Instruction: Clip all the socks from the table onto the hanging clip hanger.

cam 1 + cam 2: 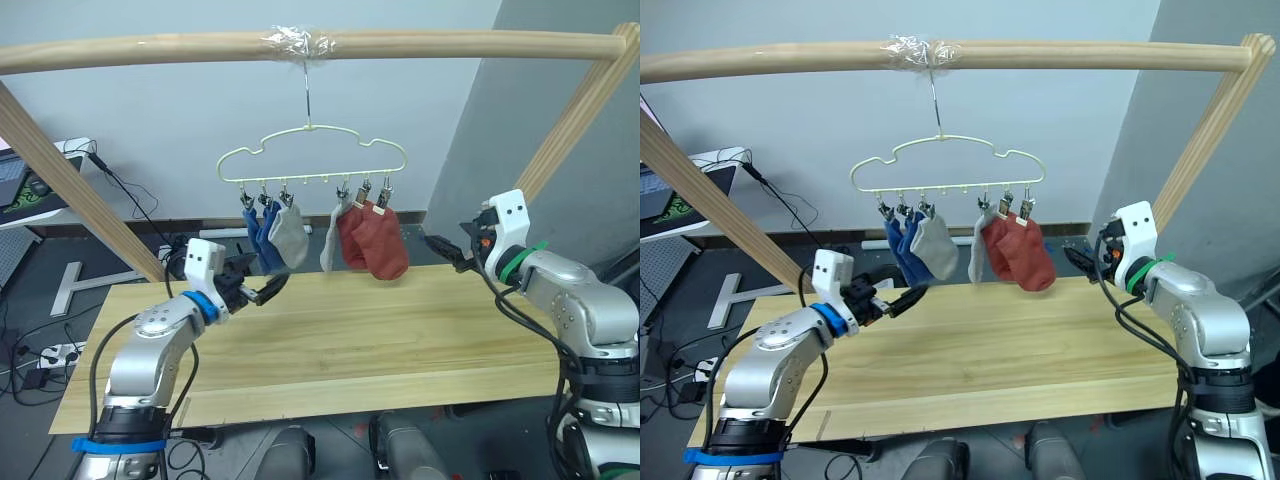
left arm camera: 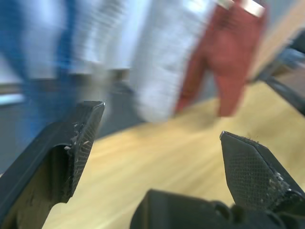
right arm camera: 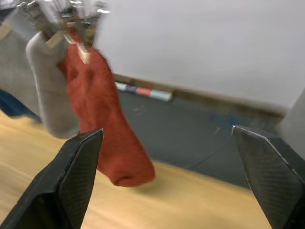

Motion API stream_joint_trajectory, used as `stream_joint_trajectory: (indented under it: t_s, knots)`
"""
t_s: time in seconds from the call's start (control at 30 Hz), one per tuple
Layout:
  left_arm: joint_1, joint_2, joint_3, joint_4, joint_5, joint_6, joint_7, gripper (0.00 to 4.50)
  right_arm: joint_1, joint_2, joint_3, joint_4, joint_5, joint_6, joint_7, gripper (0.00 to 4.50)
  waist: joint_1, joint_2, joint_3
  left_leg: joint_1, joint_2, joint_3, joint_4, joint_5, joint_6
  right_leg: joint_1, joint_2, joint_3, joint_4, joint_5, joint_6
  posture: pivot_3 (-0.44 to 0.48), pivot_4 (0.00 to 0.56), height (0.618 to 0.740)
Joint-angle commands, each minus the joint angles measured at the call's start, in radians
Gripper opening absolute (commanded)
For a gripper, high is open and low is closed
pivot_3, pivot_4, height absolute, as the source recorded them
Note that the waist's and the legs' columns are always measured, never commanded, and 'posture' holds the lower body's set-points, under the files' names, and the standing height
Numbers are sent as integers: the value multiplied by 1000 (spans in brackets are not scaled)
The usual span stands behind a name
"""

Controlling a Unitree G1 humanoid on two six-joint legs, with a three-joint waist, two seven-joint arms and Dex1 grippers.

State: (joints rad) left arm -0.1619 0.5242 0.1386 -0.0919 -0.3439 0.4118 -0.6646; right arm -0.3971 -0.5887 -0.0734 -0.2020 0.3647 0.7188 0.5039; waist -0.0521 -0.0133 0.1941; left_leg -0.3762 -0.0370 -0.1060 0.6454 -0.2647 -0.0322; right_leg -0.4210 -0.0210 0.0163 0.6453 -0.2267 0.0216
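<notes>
left wrist view is motion-blurred: blue socks [image 2: 43, 71], grey sock [image 2: 162, 62] and red socks [image 2: 228, 52] are smears, clips unreadable. in the head view the two blue socks [image 1: 258, 232] overlap, as do the red pair [image 1: 375, 240], so edges can't be split. table [image 1: 330, 350] near edge visible between the arms.

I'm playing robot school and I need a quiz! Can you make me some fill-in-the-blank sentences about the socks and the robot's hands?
1. The number of socks clipped on the clip hanger is ____.
2. The socks nearest the right gripper are coloured ____.
3. The fingers of the left gripper are ____.
4. The hanger's hook hangs from a ____ bar.

Missing words: six; red; open; wooden
</notes>
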Motion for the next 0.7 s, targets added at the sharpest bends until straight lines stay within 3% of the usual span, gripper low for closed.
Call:
stream_joint_trajectory:
  t_s: [0.03, 0.13, 0.37, 0.7]
  knots:
    - [44, 60, 118, -6, 11, -35, 30, 4493, 71, -13, -11, -21, -22, -111, 52, 4500, 1, -1, 0, 1, 0, 0, 0, 0, 0, 0, 0, 0, 0, 0, 0, -19, 176, 740]
    - [77, 109, 160, 22, 59, -42, 74, 4493, 125, -27, -22, -22, -35, -166, 82, 4500, 5, -1, 1, 0, 1, -1, 0, 0, 0, 0, 0, 0, 1, 0, 0, -7, 174, 740]
    - [139, 148, 249, 17, 17, -58, 30, 4493, 147, -33, -65, -21, -16, -186, 91, 4500, 22, -2, 1, 0, 0, -2, 0, 0, 0, 0, -1, 1, 0, 0, 0, 12, 166, 740]
    - [123, 142, 234, 2, 1, -53, 11, 4493, 124, -19, -46, -9, -29, -181, 89, 4500, 26, -2, 1, 0, 1, -2, 0, 0, 0, 0, -1, 1, 0, 0, 0, 16, 168, 740]
